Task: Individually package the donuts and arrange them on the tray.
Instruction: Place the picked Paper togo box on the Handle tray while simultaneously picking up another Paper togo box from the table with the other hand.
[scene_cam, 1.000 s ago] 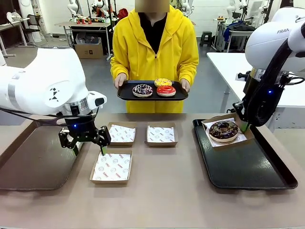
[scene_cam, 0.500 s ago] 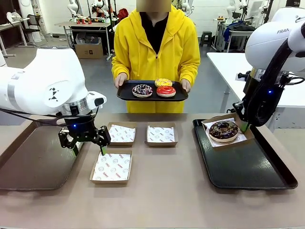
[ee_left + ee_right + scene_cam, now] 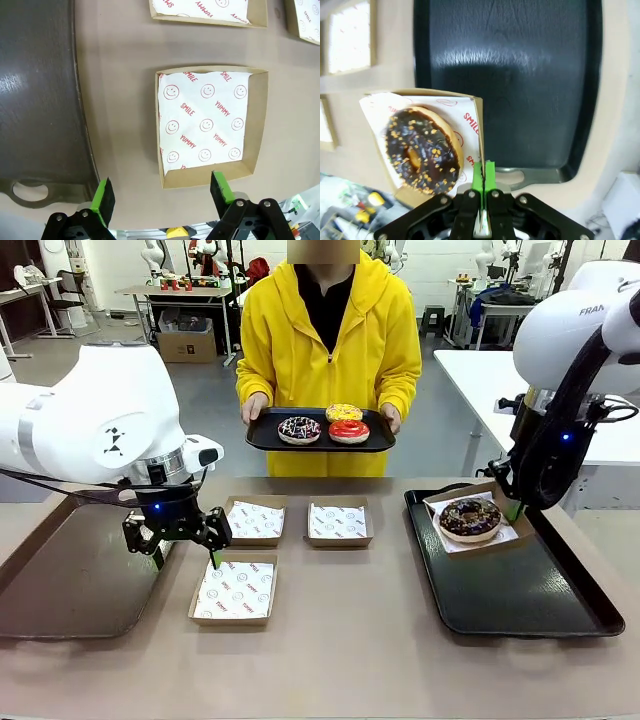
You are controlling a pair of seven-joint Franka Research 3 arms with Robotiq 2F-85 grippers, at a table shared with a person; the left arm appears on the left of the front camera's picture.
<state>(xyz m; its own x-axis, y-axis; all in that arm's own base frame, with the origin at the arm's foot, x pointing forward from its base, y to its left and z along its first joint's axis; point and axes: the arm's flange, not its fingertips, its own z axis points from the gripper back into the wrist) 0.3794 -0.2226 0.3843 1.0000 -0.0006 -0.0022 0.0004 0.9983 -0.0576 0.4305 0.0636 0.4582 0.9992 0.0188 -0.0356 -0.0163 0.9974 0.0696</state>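
Observation:
A chocolate donut with sprinkles (image 3: pixel 470 518) (image 3: pixel 422 150) lies in a paper-lined cardboard box (image 3: pixel 492 490) (image 3: pixel 476 112) at the far end of the black tray (image 3: pixel 520 585) (image 3: pixel 505 60). My right gripper (image 3: pixel 513 508) (image 3: pixel 483 175) is shut on that box's side wall. A person holds a small black tray (image 3: pixel 262 435) carrying a dark drizzled donut (image 3: pixel 299 428), a yellow-iced donut (image 3: pixel 342 412) and a red-glazed donut (image 3: pixel 348 429). My left gripper (image 3: pixel 187 558) (image 3: pixel 162 189) hangs open just above the near-left edge of an empty box (image 3: pixel 235 590) (image 3: pixel 210 125).
Two more empty paper-lined boxes (image 3: pixel 255 520) (image 3: pixel 338 524) sit mid-table. A large dark tray (image 3: pixel 70 575) (image 3: pixel 40 100) lies at the left, beside my left gripper. Bare tabletop stretches along the front edge.
The box with the chocolate donut has tilted slightly in my right gripper's hold. The left arm has stayed put.

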